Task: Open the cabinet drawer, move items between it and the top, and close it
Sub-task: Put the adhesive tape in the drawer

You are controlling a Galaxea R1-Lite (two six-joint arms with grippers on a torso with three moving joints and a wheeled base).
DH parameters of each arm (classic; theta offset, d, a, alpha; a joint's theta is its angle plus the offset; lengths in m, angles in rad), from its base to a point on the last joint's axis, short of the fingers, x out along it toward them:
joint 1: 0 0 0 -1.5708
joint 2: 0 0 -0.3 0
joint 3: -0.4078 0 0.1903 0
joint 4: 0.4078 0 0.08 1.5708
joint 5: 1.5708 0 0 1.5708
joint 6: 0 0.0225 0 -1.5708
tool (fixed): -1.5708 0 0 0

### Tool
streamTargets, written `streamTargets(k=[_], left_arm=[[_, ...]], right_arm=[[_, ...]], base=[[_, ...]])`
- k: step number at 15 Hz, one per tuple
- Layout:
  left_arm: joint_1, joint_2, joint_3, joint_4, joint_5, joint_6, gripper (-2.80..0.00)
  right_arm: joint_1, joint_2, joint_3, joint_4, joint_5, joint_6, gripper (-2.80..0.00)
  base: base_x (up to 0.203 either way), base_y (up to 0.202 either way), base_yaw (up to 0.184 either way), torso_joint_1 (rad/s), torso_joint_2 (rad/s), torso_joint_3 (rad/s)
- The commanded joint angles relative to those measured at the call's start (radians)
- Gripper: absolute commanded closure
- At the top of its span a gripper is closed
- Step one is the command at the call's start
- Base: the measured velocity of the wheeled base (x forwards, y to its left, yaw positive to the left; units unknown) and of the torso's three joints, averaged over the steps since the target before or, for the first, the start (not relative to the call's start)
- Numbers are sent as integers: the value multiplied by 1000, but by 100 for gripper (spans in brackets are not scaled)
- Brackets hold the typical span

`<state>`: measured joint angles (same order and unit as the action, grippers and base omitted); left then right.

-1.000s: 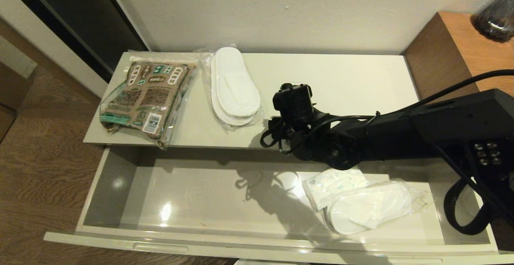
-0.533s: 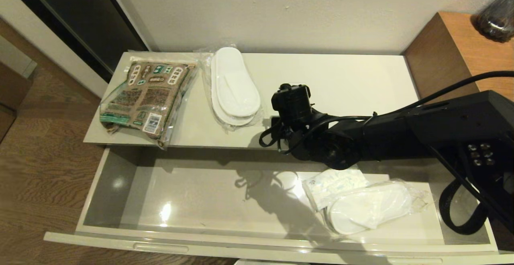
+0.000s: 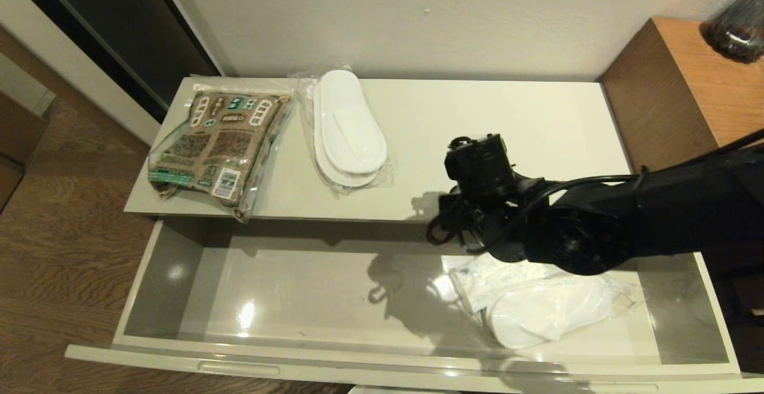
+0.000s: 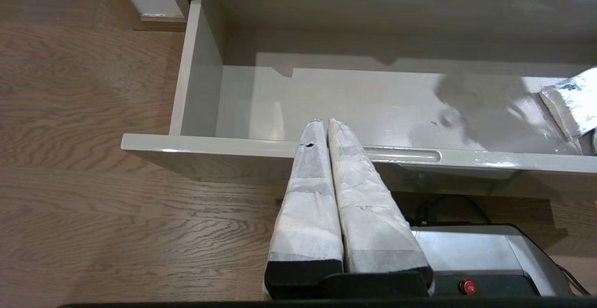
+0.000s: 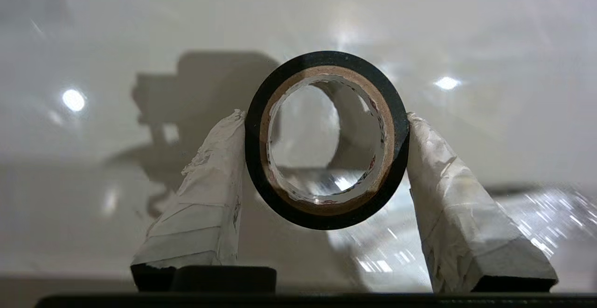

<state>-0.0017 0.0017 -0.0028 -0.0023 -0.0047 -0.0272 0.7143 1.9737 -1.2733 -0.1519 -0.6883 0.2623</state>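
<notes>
One packet [image 3: 218, 146] on the top [image 3: 537, 113]. Two slipper pairs: one [image 3: 347, 130] up there, one [image 3: 546, 316] down in the single open drawer [image 3: 286, 298]. One white sachet [image 3: 486, 277] beside that. One black tape roll [image 5: 326, 140]. Two grippers: left [image 4: 325, 122], right [image 5: 326, 121].

The right arm [image 3: 627, 221] is matte black, built of thick boxy segments joined by a round disc-shaped joint housing. Glossy black cables loop loosely around its wrist, and one long cable runs back along the upper link. A squat black cylindrical camera module [image 3: 480, 167] sits atop the wrist. Each end effector has two long, tapering fingers [image 5: 205, 205] wrapped in wrinkled white tape, with black bases showing beneath. Under the left end effector [image 4: 325, 123], a silver-grey metal base plate [image 4: 485, 256] carries a small red button [image 4: 468, 287]
</notes>
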Motion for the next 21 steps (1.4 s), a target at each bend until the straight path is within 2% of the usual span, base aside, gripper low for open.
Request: streamTargets(k=[1,3,5,7,8,13,17,21], left_arm=[[0,0,0,-1,0,0,0],[0,0,0,-1,0,0,0],[0,0,0,-1,0,0,0],[0,0,0,-1,0,0,0],[0,0,0,-1,0,0,0],[0,0,0,-1,0,0,0],[0,0,1,-1,0,0,0],[0,0,0,-1,0,0,0]], right_arm=[[-3,-193,230,4,1,23,0],[-8,-283,415,2,5,73,0],[-18,-342,571,-1,13,171,0],[-47,-351,647,-15,18,302,0],[-61,-327,653,-34,21,320,0],[-126,-123,668,-264,30,326,0],[-141,21,653,-381,32,326,0],[-151,107,635,-438,24,326,0]], base=[[0,0,0,0,0,0],[0,0,0,0,0,0],[0,0,0,0,0,0],[0,0,0,0,0,0],[0,0,0,0,0,0],[0,0,0,0,0,0],[0,0,0,0,0,0],[0,0,0,0,0,0]])
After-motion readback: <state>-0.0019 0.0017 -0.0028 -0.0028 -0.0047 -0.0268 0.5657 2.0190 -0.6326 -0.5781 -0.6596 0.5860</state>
